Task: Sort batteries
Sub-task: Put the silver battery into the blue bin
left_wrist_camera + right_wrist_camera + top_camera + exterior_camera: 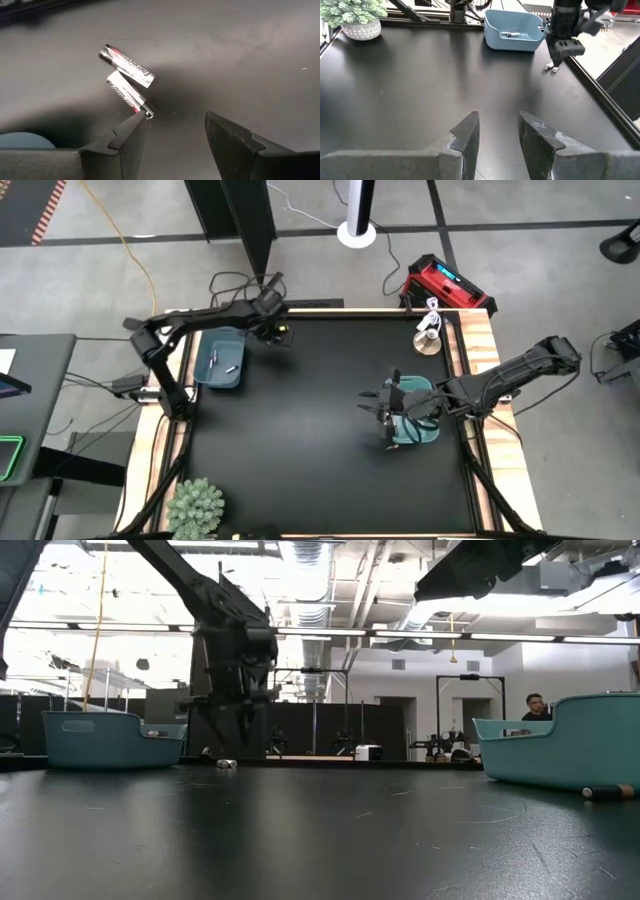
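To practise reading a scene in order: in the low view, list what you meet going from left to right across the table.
Left teal bin → left gripper hanging over the table → small battery lying on the table → right teal bin → dark battery in front of it.

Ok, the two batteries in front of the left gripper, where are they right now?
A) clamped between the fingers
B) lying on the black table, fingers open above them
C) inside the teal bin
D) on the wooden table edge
B: in the left wrist view the two batteries lie on the black table, ahead of the open left gripper, which holds nothing.
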